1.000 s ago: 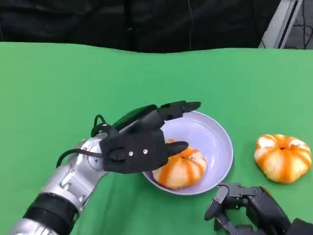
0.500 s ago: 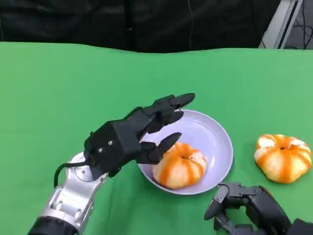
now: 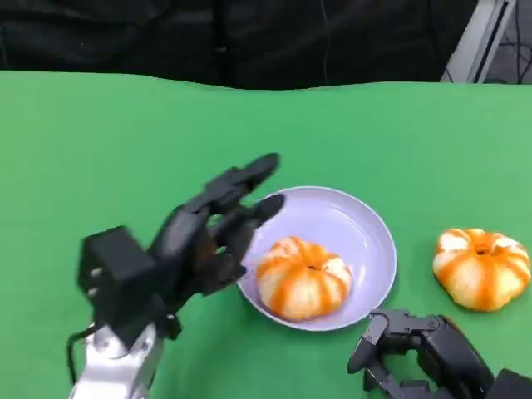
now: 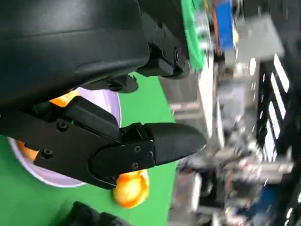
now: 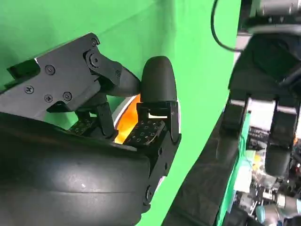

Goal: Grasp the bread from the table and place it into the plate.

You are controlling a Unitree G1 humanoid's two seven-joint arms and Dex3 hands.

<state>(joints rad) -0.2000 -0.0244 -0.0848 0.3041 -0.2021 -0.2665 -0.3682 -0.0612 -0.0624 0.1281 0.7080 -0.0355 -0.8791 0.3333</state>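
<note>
An orange-and-white pumpkin-shaped bread (image 3: pixel 303 278) lies in the pale lilac plate (image 3: pixel 366 224) at the middle of the green table. A second such bread (image 3: pixel 480 268) sits on the cloth to the plate's right. My left hand (image 3: pixel 195 237) hangs open just left of the plate, fingers spread toward its rim, holding nothing. In the left wrist view the fingers (image 4: pixel 155 146) stand apart over the plate (image 4: pixel 110 101) and the second bread (image 4: pixel 129 188) shows beyond. My right hand (image 3: pixel 420 349) rests at the lower right, fingers curled in and empty; an orange bread (image 5: pixel 129 123) glows behind its fingers (image 5: pixel 157 87).
The green cloth (image 3: pixel 100 141) covers the table up to a dark backdrop at the far edge. A pale metal frame (image 3: pixel 482 37) stands at the back right corner.
My left hand has drawn back from over the bread, moving left and toward me, so the bread in the plate now shows whole. The right hand has stayed put.
</note>
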